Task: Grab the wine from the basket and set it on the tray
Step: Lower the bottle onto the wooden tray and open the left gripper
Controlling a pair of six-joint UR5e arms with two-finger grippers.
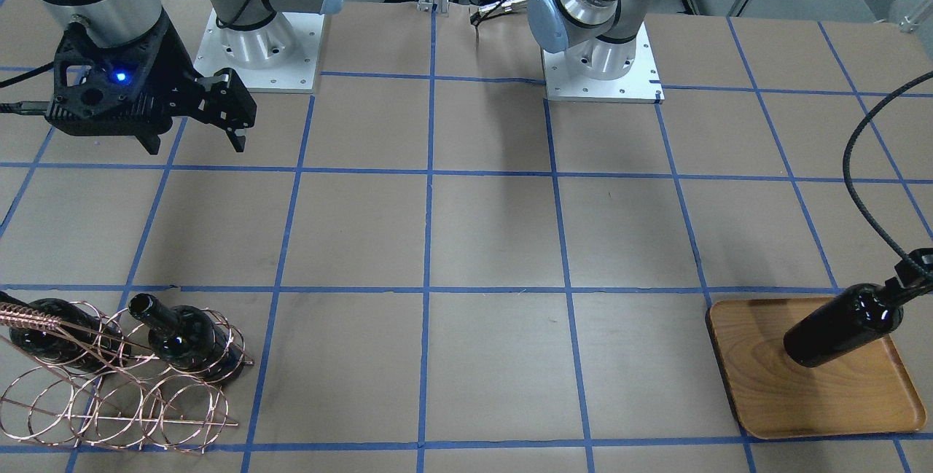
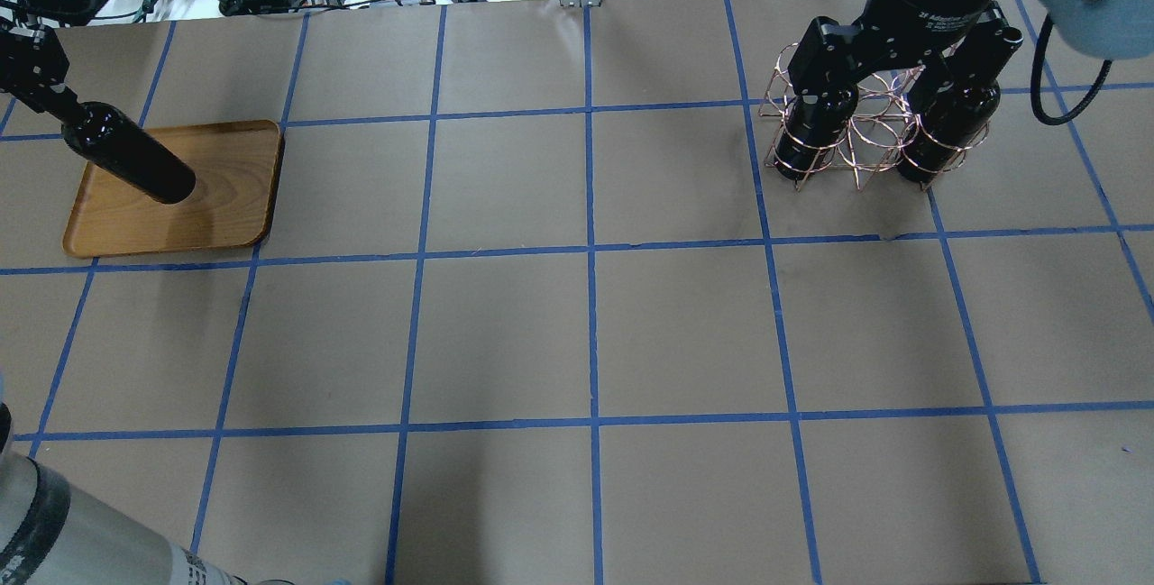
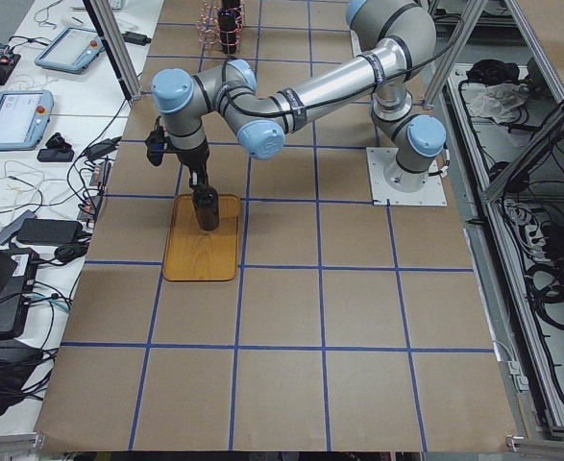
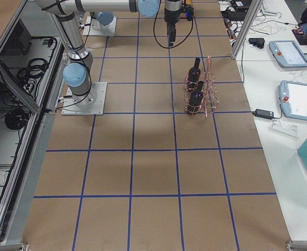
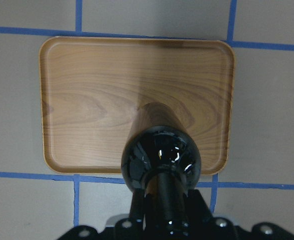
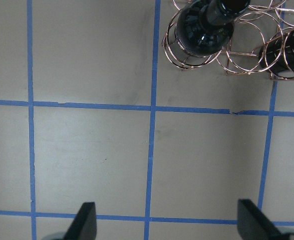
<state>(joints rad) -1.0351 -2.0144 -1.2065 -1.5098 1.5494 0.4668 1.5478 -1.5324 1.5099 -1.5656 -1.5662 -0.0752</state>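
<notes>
Over the grained wooden tray, left end effector grips glossy wine.

I see my left gripper on the neck of a bottle, upright over the tray; the basket stands far down the table.

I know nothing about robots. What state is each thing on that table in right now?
tray: flat on the table, mostly bare wood.
held wine bottle: upright, base a little above the tray.
left gripper: shut on the held wine bottle's neck.
right gripper: open, empty, above the table.
basket: on the table, several rings empty.
two other wine bottles: sitting in basket rings.
</notes>
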